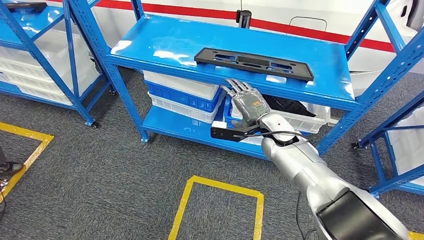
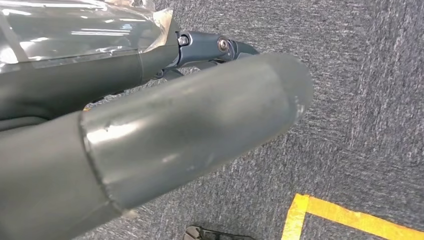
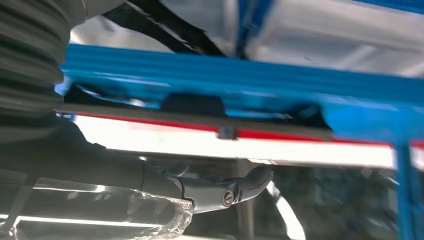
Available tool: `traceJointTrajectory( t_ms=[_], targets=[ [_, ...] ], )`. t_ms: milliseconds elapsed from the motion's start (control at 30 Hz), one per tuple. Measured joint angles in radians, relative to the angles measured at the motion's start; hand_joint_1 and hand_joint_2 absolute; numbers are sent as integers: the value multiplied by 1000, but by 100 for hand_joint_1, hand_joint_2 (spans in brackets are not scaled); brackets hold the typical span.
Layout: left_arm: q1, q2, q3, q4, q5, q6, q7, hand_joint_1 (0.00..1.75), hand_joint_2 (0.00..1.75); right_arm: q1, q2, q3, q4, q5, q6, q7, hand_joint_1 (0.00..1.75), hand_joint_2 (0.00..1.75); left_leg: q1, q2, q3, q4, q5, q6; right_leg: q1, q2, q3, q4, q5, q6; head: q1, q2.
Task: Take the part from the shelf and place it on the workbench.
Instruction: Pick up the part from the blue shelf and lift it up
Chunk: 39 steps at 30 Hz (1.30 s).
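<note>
The right hand (image 1: 248, 104) is raised at the front edge of the shelf (image 1: 165, 42), its fingers apart and pointing up toward the lip, with nothing in its grasp. The fingertips sit just below and in front of the edge, near the part (image 1: 254, 63) but not touching it as far as the head view shows. In the right wrist view the hand (image 3: 220, 190) looks along the underside of the shelf's front edge, with the dark part (image 3: 192, 104) lying flat above that edge.

The part is a long black flat panel, resting on the top level toward the front edge and the shelf's right end, slightly skewed to the edge. Under it, on the lower level, stand white and blue bins (image 1: 182, 95).

The left hand (image 2: 150, 145) hangs over grey carpet beside a yellow floor line (image 2: 350, 217); whether it is open I cannot tell.

The step in hand appears to be the reach. Next, the right hand likely must rise over the lip and close on the panel's near long edge. No workbench is visible.
</note>
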Motion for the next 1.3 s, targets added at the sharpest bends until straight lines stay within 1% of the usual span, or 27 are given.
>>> traceJointTrajectory(
  t_ms=[133, 267, 467, 800, 1033, 1233, 1300],
  targets=[
    [0, 0, -1, 0, -12, -8, 9, 0, 0, -12, 8, 4, 75, 40, 9, 70, 0, 175, 0, 0, 0, 0, 0, 0, 0, 0, 0, 0, 0, 0, 0, 0],
    [0, 0, -2, 0, -19, -9, 16, 0, 0, -25, 8, -2, 110, 50, -1, 92, 0, 175, 0, 0, 0, 0, 0, 0, 0, 0, 0, 0, 0, 0, 0, 0],
    [-1, 0, -3, 0, -20, -9, 19, 0, 0, -42, 8, -3, 133, 50, -4, 96, 0, 175, 0, 0, 0, 0, 0, 0, 0, 0, 0, 0, 0, 0, 0, 0],
    [-1, 0, -10, 1, -20, -6, 21, 0, 0, -45, 9, -5, 148, 51, -10, 96, 0, 175, 0, 0, 0, 0, 0, 0, 0, 0, 0, 0, 0, 0, 0, 0],
    [-1, 0, -10, 1, -15, -11, 33, 0, 0, -88, 8, -45, 150, 42, -26, 82, 0, 175, 0, 0, 0, 0, 0, 0, 0, 0, 0, 0, 0, 0, 0, 0],
    [-1, 0, -10, 1, -5, -19, 18, 0, 0, -122, 18, -68, 149, 55, -17, 77, 0, 175, -5, 0, -3, 4, -2, 3, -9, 0, -3, -3, 2, 4, 0, 0],
    [-1, 1, -9, 1, -1, -16, 14, 0, 0, -126, 23, -73, 149, 60, -13, 77, 0, 175, -7, 0, -6, 2, -4, 8, -12, 0, -2, 3, 6, 9, 0, 0]
  ],
)
